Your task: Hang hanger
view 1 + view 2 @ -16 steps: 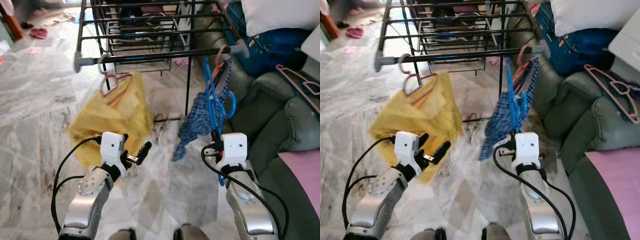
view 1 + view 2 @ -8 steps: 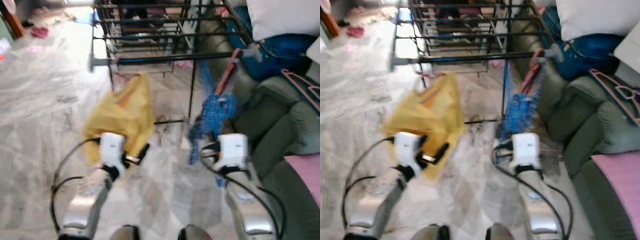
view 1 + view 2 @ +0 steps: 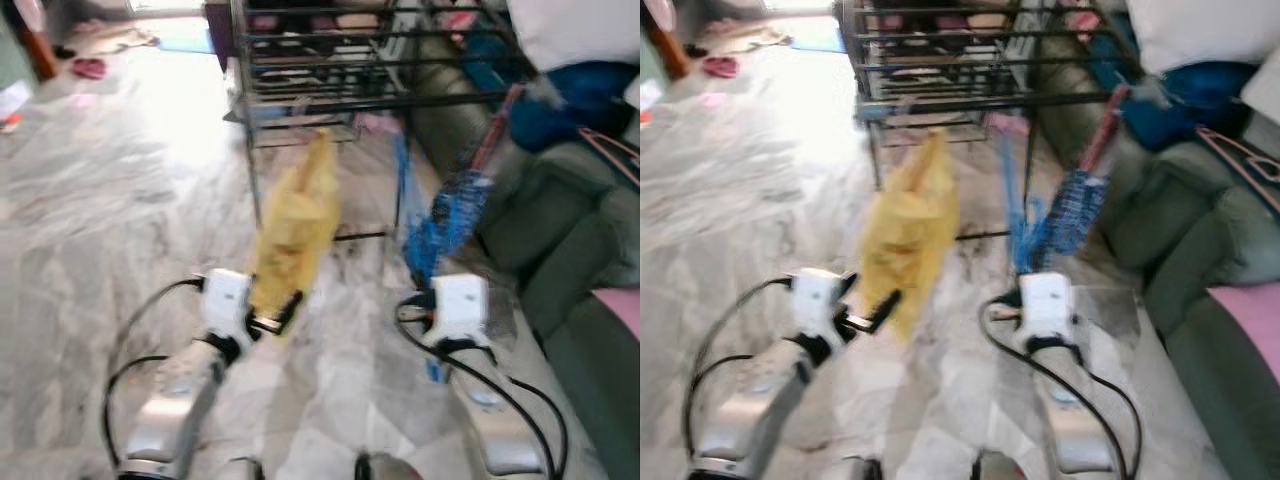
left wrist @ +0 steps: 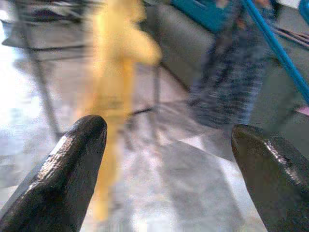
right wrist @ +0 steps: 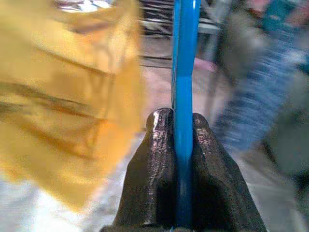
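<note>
Since a second ago the head camera has swung, so the drying rack (image 3: 330,95) and yellow cloth (image 3: 290,235) sit further right, blurred. Left wrist view: left gripper (image 4: 166,159) gapes, holding nothing. Right wrist view: right gripper (image 5: 179,145) pinches the blue hanger (image 5: 183,72), which is empty, beside a checked garment (image 3: 450,205) below the rack bar. Walking sway could snag it on the yellow cloth.

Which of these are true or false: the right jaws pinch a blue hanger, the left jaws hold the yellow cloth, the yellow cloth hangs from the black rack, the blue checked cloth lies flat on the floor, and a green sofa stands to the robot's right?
1. The right gripper pinches the blue hanger. True.
2. The left gripper holds the yellow cloth. False: its jaws are open and empty.
3. The yellow cloth hangs from the black rack. True.
4. The blue checked cloth lies flat on the floor. False: it hangs by the rack.
5. A green sofa stands to the robot's right. True.
</note>
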Robot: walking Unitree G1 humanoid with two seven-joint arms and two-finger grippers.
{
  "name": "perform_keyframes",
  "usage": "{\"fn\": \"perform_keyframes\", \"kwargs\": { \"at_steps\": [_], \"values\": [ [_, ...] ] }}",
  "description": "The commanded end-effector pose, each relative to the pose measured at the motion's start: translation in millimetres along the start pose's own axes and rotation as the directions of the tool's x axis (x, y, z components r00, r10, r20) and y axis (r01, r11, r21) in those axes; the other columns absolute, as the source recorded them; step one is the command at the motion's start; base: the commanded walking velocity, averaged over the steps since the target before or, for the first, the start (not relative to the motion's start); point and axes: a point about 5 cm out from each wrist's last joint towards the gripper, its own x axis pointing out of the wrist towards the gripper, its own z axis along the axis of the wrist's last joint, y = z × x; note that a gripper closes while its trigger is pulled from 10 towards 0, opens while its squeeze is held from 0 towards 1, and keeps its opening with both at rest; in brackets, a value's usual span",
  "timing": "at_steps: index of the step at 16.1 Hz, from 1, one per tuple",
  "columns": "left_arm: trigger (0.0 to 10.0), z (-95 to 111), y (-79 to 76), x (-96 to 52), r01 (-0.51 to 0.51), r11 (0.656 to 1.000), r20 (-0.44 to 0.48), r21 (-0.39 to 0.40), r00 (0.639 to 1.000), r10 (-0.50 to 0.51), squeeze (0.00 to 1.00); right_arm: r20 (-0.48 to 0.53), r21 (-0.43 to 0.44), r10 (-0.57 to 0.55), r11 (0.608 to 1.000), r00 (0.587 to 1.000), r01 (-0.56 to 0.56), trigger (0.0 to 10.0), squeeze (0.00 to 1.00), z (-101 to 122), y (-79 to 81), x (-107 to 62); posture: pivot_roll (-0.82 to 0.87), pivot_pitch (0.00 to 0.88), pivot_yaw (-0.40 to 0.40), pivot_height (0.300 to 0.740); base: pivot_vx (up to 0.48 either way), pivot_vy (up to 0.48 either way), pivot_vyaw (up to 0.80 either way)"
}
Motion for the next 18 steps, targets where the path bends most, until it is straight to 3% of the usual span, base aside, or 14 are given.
{"fn": "perform_keyframes", "kwargs": {
  "at_steps": [1,9,18],
  "values": [
    [10.0,-3,-8.8,2.4,0.036,0.999,-0.001,-0.013,0.999,-0.036,0.00,-0.005,-0.009,-0.026,1.000,1.000,0.026,10.0,0.00,0,-10.2,-1.2,-0.08,0.192,-0.017,0.740,0.000,0.000,0.00],
    [10.0,-16,-7.1,1.6,0.038,0.999,-0.042,0.003,0.998,-0.038,0.00,-0.111,0.012,-0.035,0.999,0.993,0.037,10.0,0.00,-17,-10.7,-2.4,-0.08,0.186,-0.013,0.740,0.242,0.000,0.00],
    [10.0,-25,-3.8,2.2,0.018,1.000,-0.057,0.021,0.998,-0.016,0.00,-0.091,0.014,-0.042,0.999,0.995,0.044,10.0,0.00,-14,-10.2,-1.2,-0.08,0.186,-0.012,0.740,0.295,0.000,0.00]
  ]
}}
